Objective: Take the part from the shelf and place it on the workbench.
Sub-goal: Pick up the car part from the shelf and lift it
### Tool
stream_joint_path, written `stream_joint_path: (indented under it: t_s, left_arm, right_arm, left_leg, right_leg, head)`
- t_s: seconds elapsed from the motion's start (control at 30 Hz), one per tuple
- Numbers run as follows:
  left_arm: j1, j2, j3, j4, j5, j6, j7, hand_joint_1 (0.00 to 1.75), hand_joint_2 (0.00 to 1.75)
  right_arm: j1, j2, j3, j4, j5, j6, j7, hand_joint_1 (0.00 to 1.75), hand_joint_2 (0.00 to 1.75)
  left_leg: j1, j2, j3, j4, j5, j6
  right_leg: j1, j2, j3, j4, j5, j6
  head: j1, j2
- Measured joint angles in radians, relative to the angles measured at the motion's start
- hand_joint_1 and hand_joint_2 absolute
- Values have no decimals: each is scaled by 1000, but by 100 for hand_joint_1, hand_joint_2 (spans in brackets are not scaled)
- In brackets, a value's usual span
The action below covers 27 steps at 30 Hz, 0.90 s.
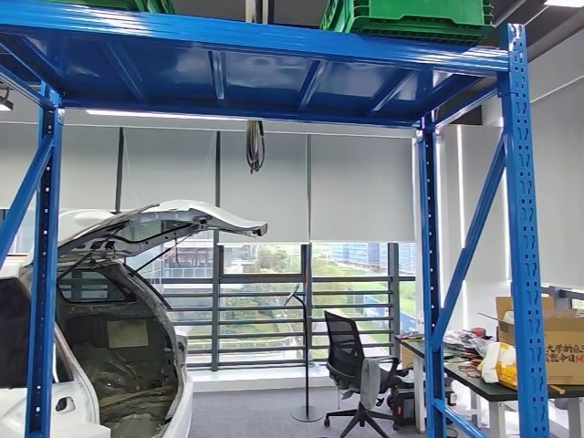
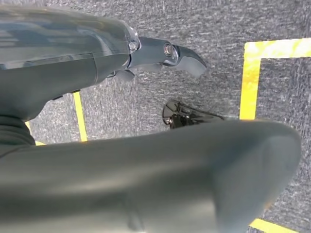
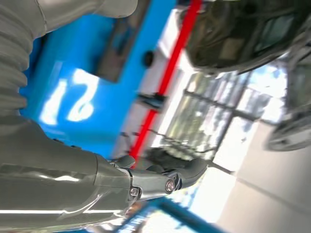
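The blue steel shelf stands right in front of me, its upper deck overhead and its uprights on both sides. A green crate sits on that deck. My left hand hangs over grey carpet, its dark fingers stretched out and its thick thumb apart, holding nothing. My right hand is raised beside a blue panel with white figures on it; that view is blurred. Its fingers are stretched out with nothing in them.
A white car body with its tailgate up stands behind the shelf on the left. A black office chair is at centre right. A dark-topped table with a cardboard box stands at the right. Yellow tape marks the carpet.
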<state>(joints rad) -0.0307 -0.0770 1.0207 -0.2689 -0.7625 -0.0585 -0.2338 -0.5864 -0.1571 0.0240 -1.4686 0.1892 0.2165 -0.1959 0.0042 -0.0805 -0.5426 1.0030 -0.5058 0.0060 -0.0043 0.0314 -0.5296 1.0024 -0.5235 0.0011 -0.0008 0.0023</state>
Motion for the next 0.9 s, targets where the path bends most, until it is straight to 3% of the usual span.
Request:
stream_joint_path:
  t_s: [0.3, 0.6, 0.77, 0.83, 0.9]
  left_arm:
    - [-14, -10, 76, 17, -100, -6, -8, 0, 0]
    - [-20, -13, 102, 24, -118, -8, -12, 0, 0]
    - [-21, -13, 110, 24, -120, -9, -13, 0, 0]
    - [-22, -15, 110, 24, -121, -10, -14, 0, 0]
    - [-22, -16, 111, 24, -122, -12, -14, 0, 0]
  right_arm:
    - [-113, -67, 150, -118, -61, 6, 40, 0, 175]
    - [-129, -101, 198, -143, -74, 6, 48, 0, 175]
    - [-129, -113, 207, -149, -78, 6, 48, 0, 175]
    - [-130, -118, 208, -156, -79, 6, 47, 0, 175]
    - [-130, -124, 209, -160, -81, 6, 47, 0, 175]
  left_leg:
    - [0, 0, -1, 0, 0, 0]
    - [-2, 0, -8, 8, -1, 1]
    - [-1, 1, -13, 6, 4, 14]
    - [4, 6, -7, -7, 12, 25]
    - [8, 10, -3, -14, 15, 29]
  right_leg:
    - [0, 0, -1, 0, 0, 0]
    - [-3, 0, -5, 0, 3, 6]
    - [-5, 3, -9, -4, 6, 18]
    - [-4, -4, -19, 18, -10, 25]
    - [-6, -13, -68, 115, -58, 30]
  head:
    - [0, 0]
    - [0, 0]
    - [0, 0]
    - [0, 0]
    - [0, 0]
